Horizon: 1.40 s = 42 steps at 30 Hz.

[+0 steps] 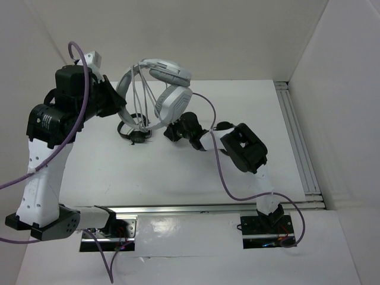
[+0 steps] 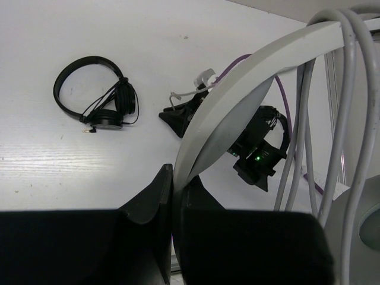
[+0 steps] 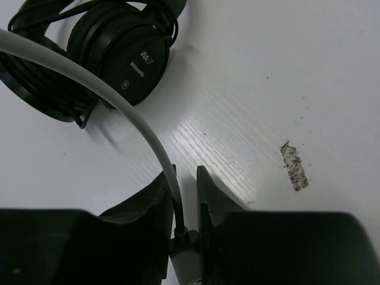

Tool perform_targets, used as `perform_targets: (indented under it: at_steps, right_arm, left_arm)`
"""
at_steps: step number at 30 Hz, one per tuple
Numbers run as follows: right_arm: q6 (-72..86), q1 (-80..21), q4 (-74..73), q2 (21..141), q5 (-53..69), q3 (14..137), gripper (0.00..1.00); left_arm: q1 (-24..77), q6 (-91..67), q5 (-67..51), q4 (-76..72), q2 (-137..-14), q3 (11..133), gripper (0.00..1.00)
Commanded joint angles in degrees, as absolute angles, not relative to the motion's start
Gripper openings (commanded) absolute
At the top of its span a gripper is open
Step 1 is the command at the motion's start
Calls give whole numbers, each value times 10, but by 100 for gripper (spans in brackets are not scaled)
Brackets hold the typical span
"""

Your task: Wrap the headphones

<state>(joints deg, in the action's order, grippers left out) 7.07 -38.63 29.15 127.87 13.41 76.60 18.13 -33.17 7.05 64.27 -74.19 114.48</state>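
Note:
The large grey-white headphones [image 1: 169,80] hang in the air over the back of the table. My left gripper [image 1: 120,100] is shut on their wide headband [image 2: 237,89], with the jaws [image 2: 176,178] pinching the band's middle. The thin grey cable [image 2: 350,89] runs in several loops across the headband and ear cups. The cable also runs down to my right gripper [image 1: 218,127]. In the right wrist view that gripper [image 3: 186,178] is shut on the cable's plug end [image 3: 185,233], low over the table.
A small black headphone [image 1: 134,126] lies on the table under the held pair and shows in the left wrist view [image 2: 95,95]. A second black headphone [image 1: 187,128] lies just left of my right gripper and shows in the right wrist view [image 3: 119,47]. A rail [image 1: 297,136] runs along the right side.

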Motion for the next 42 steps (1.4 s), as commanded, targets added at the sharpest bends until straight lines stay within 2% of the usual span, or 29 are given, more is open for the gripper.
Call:
perform_targets:
  at_steps: [1,4,8,13,18,23,27,28,32,35,38,42]
  right_arm:
    - [84,-388,338,1253,142,710,0]
    - [111,-394,370,1190,125,644,0]
    - [128,-438,409,1087,56,494,0]
    - [140,-552,359,976,-49,409,0]
    - [153,-646,251,916,-124,387,0]
    - [158,-760,124,836,-214,419,0]
    - [158,-857,20,777,-311,465,0]
    - [158,-874,-27,768,-371,491,0]
    - [135,-943,-123,747,-424,579,0]
    - [95,-957,-184,752,-492,646,0]
    - [20,-957,-204,752,-556,684,0]
    - [-74,-888,-215,752,-594,727,0]
  left_arm:
    - [181,-349,46,578,-742,1172,0]
    - [181,-349,61,578,-748,1184,0]
    - [164,-349,80,573,-777,1226,0]
    - [126,-375,66,573,-847,1289,0]
    - [86,-409,77,552,-878,1288,0]
    - [86,-398,147,538,-908,1269,0]
    - [86,-382,262,498,-901,1170,0]
    - [86,-382,279,498,-893,1154,0]
    - [91,-376,346,498,-888,1092,0]
    - [121,-345,374,493,-867,1041,0]
    - [141,-285,300,478,-849,983,0]
    - [205,-219,269,471,-824,905,0]
